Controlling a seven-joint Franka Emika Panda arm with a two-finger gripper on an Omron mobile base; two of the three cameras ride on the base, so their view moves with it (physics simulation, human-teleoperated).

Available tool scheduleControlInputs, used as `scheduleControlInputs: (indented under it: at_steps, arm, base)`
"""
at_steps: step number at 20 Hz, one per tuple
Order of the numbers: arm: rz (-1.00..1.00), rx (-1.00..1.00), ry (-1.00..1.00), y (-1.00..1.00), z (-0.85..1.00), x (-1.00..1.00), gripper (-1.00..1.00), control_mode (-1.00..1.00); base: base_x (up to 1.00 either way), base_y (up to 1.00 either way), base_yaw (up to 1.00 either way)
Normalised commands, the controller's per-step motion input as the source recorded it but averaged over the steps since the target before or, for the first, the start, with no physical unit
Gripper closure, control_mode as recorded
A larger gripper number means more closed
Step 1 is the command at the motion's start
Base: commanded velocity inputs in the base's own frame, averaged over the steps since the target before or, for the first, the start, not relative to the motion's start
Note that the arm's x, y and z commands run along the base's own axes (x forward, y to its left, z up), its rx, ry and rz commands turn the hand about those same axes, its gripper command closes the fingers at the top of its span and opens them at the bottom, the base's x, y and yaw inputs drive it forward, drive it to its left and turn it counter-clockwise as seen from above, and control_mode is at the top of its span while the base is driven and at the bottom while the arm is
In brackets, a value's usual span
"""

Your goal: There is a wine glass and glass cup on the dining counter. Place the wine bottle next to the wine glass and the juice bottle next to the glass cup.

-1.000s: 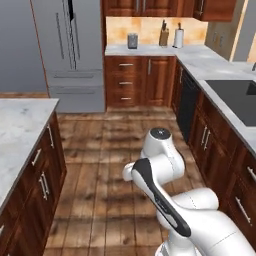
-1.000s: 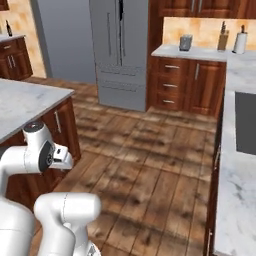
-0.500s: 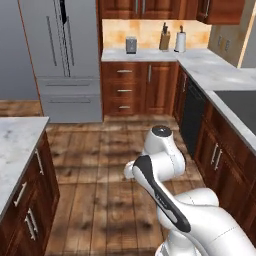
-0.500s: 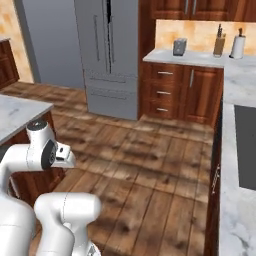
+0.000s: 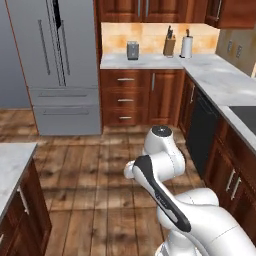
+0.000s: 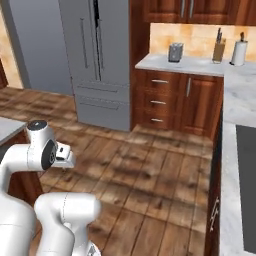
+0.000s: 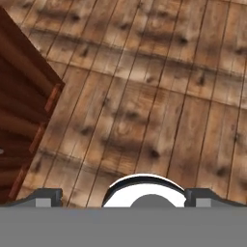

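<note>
Base is turning/driving, so whole scene shifts: fridge (image 5: pixel 52 65) & back counter (image 5: pixel 145 61) w/ knife block (image 5: pixel 169 45) slide across both base views; marble counter at left (image 5: pixel 12 162) shrinks toward frame edge. Arm pose same.

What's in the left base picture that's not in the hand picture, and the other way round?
Left base view: the grey fridge, plus a knife block and a paper towel roll on the back counter. Hand view: the open gripper, its two dark tips spread wide, and a reddish-brown cabinet side. Both: the wooden plank floor.
</note>
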Motion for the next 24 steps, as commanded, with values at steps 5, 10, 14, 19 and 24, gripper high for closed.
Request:
scheduleControlInputs:
  at_steps: [5, 10, 14, 19, 24]
  arm:
    - [0.0, 0.0, 0.0, 0.0, 0.0, 0.0, -1.0, 1.0]
    - [0.0, 0.0, 0.0, 0.0, 0.0, 0.0, -1.0, 1.0]
    - [0.0, 0.0, 0.0, 0.0, 0.0, 0.0, -1.0, 1.0]
    - [0.0, 0.0, 0.0, 0.0, 0.0, 0.0, -1.0, 1.0]
    - [0.0, 0.0, 0.0, 0.0, 0.0, 0.0, -1.0, 1.0]
  base:
    - [0.94, 0.08, 0.0]
    - [0.94, 0.09, 0.03]
    - [0.94, 0.09, 0.1]
    - [0.93, 0.1, 0.18]
    - [0.87, 0.1, 0.23]
